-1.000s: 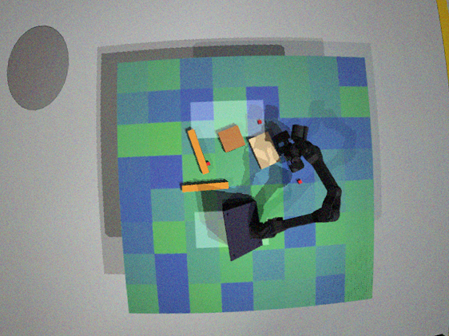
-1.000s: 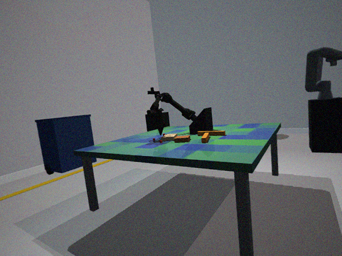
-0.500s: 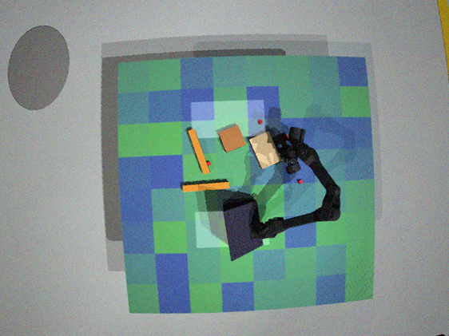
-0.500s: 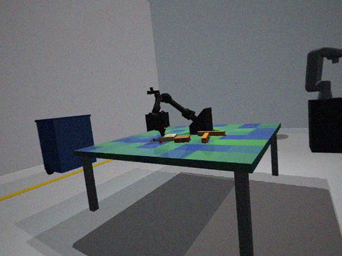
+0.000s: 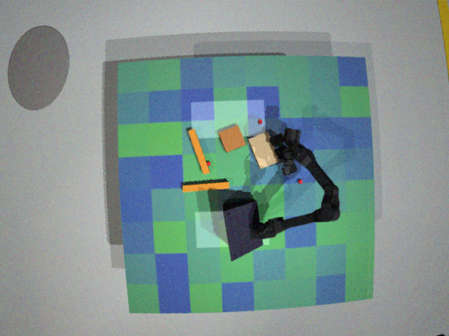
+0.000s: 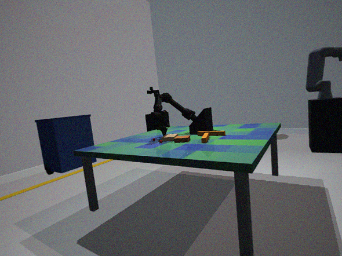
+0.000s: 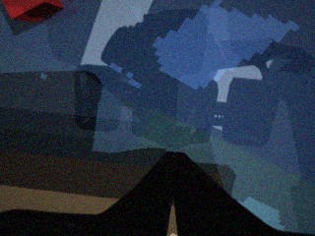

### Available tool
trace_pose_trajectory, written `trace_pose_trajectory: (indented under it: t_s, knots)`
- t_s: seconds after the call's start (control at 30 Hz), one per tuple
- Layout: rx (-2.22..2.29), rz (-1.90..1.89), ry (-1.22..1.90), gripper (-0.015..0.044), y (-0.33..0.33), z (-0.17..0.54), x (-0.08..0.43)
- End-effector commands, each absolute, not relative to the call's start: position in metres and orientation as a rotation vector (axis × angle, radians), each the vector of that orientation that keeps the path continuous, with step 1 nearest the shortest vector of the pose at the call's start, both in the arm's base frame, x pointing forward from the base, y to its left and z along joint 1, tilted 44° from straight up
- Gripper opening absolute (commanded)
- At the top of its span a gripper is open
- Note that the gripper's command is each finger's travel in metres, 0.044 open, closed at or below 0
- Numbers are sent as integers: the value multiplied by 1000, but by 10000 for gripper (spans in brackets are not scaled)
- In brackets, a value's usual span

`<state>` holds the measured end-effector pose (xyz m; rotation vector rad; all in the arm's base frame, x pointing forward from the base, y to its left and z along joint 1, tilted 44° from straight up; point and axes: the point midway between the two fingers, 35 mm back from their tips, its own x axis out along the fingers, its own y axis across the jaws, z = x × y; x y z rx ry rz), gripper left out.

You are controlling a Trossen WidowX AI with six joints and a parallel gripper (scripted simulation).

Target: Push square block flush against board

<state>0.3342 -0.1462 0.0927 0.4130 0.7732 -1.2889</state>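
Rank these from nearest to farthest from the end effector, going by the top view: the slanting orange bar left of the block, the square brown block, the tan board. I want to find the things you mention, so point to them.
1. Tan board [image 5: 262, 149] [image 6: 169, 136] [image 7: 49, 198], right of the block.
2. Square brown block [image 5: 231, 138] [image 6: 182, 138], in the middle.
3. Slanting orange bar [image 5: 197, 151] [image 6: 204, 137], left of the block.

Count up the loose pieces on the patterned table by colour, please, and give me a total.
Orange bars: 2
Brown block: 1
Tan board: 1
Small red pieces: 3
Total: 7

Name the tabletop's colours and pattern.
Green, blue and teal rectangular patches cover the tabletop; the top view shows it best.
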Motion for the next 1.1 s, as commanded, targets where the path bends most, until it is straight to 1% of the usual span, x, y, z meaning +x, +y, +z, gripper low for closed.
trace_pose_trajectory:
  t_s: [0.0,1.07]
  knots:
    - [412,-1290,802,0,-143,83,329]
    - [409,-1291,797,0,-177,118,346]
